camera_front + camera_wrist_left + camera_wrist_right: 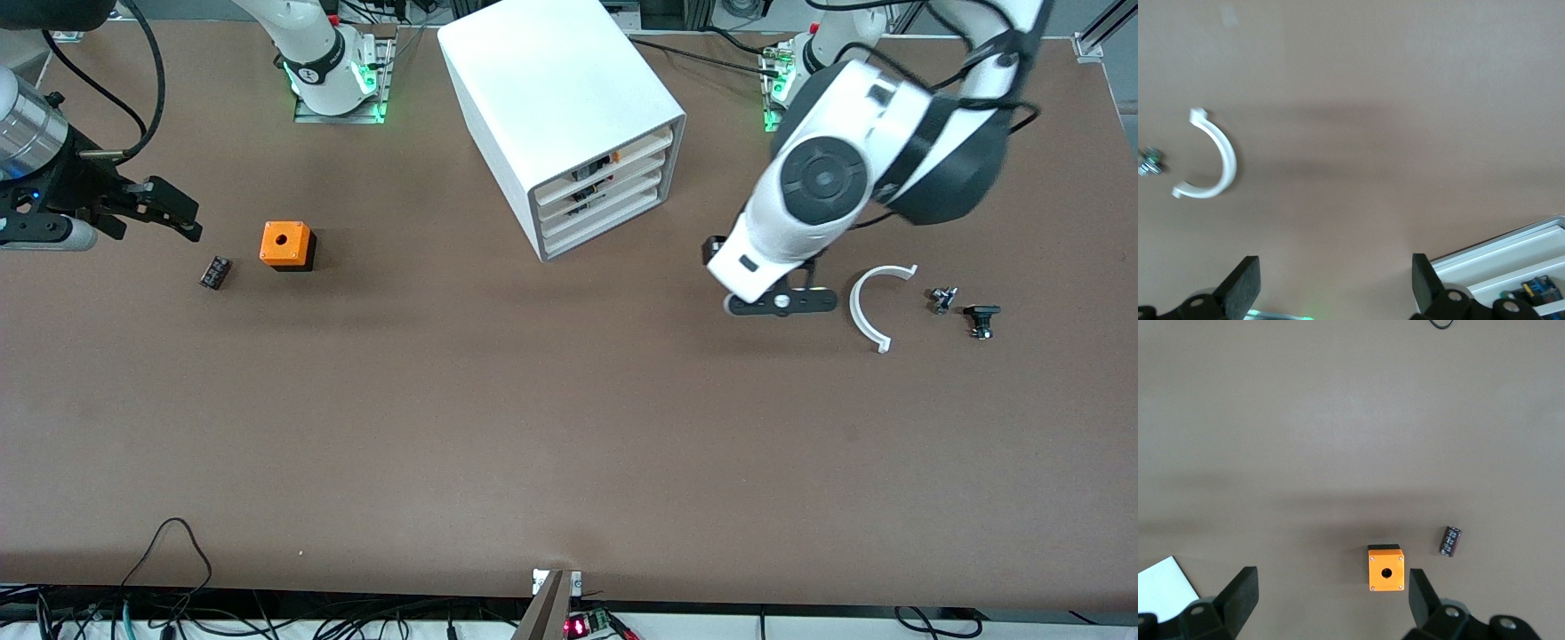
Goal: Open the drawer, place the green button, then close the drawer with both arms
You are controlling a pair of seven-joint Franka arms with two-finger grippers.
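We see the drawer [597,233], the lowest slim white tray of the boxy white plastic cabinet [551,80], shut flush with the three drawers above it. The small green-capped push button [941,300] lies on the matte brown tabletop [533,427] toward the left arm's end. A curved white plastic arc [867,307] and a small black fitting [981,319] flank it. The left gripper [1335,261] hangs over bare table between the cabinet and the arc, fingers spread wide and empty. Toward the right arm's end sit a glossy orange cube with a round hole [287,244] and a dark stubby cylinder [215,272]. The right gripper [1331,580] is over the table beside them, parted and empty. Black cables [178,551] trail along the table's near edge.
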